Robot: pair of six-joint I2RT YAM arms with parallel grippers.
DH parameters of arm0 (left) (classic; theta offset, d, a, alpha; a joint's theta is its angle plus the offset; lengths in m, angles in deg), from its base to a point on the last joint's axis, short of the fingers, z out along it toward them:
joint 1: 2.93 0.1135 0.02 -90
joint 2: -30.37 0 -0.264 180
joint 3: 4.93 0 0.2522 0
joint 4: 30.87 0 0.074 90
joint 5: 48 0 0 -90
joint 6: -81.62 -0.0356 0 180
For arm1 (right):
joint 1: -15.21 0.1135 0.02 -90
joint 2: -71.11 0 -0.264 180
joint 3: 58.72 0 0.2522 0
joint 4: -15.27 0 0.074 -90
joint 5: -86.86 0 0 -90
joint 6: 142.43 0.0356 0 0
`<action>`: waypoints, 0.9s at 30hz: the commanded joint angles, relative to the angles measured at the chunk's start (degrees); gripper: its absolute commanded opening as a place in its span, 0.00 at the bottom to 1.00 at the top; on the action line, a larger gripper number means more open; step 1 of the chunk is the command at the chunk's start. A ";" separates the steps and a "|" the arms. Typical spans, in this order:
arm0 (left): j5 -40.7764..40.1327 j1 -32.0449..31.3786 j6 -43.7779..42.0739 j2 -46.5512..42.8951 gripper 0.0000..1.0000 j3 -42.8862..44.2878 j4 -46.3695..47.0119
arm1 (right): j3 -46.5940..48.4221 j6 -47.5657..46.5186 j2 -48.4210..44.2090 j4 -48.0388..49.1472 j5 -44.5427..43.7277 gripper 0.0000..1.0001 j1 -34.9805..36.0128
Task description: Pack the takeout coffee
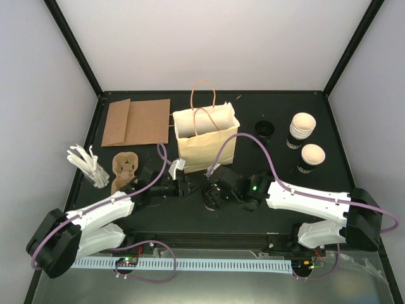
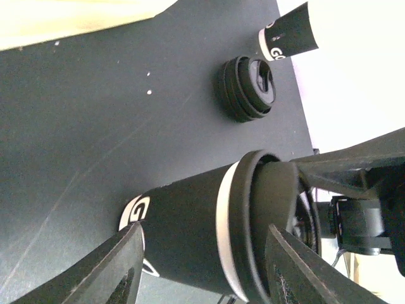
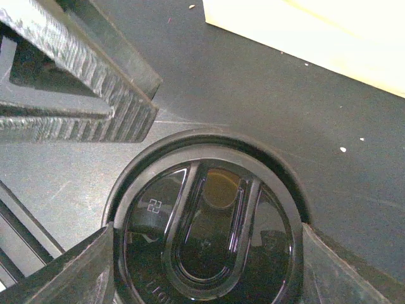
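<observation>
Looking at the top cam first: where's the takeout coffee cup [image 1: 212, 197]?

Standing on the counter [image 1: 266, 107], front-ctr, on the near side of the paper bag [image 1: 205, 142], not in it. Left tool [image 1: 183, 187] and right tool [image 1: 220, 192] meet at it, one from each side. Spare cups [image 1: 302, 126] are far R w/ loose lids [image 1: 264, 130] beside them. Flat brown bags [image 1: 136, 121] lie back L. White sticks in a holder [image 1: 88, 166] and a cardboard carrier [image 1: 124, 166] are at the L edge.

Left wrist cam?

The cup [image 2: 183, 234] has a dark sleeve and a black lid [image 2: 247, 215] on it. The left tool's fingers [image 2: 114, 272] sit apart, both short of the cup, one toward its base and one toward its lid. The pads don't press it. The right tool is on the lid end. The loose lids and one spare cup show behind.

Right wrist cam?

Straight down on the lid [image 3: 209, 234]. The right tool's fingers [image 3: 63, 278] touch its rim on both sides, so it's clamped on the lid. The bag's corner is at top R, apart from the cup.
</observation>
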 commanded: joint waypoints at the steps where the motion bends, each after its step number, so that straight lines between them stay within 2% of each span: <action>1: 1.55 -0.85 1.74 -2.27 0.55 -2.66 -0.34 | -1.23 2.27 1.74 -5.26 6.44 0.71 0.84; 3: 1.50 -1.16 2.04 -3.15 0.54 -3.16 -0.17 | -1.03 2.11 1.45 -5.22 6.36 0.72 0.84; 7: 2.41 -1.78 1.97 -2.45 0.46 -3.11 -0.22 | 0.04 1.45 1.05 -5.73 5.93 0.73 0.93; 12: 3.48 -2.70 2.43 -2.34 0.47 -3.17 2.35 | 1.03 0.72 2.09 -6.76 5.26 0.73 1.58; 20: 0.14 -2.91 5.03 -9.55 0.48 -6.29 3.04 | 1.45 1.06 3.78 -7.42 3.29 0.73 2.58; 27: 1.98 -2.94 4.76 -6.81 0.46 -6.98 2.82 | 2.18 0.71 4.77 -7.20 3.36 0.73 2.94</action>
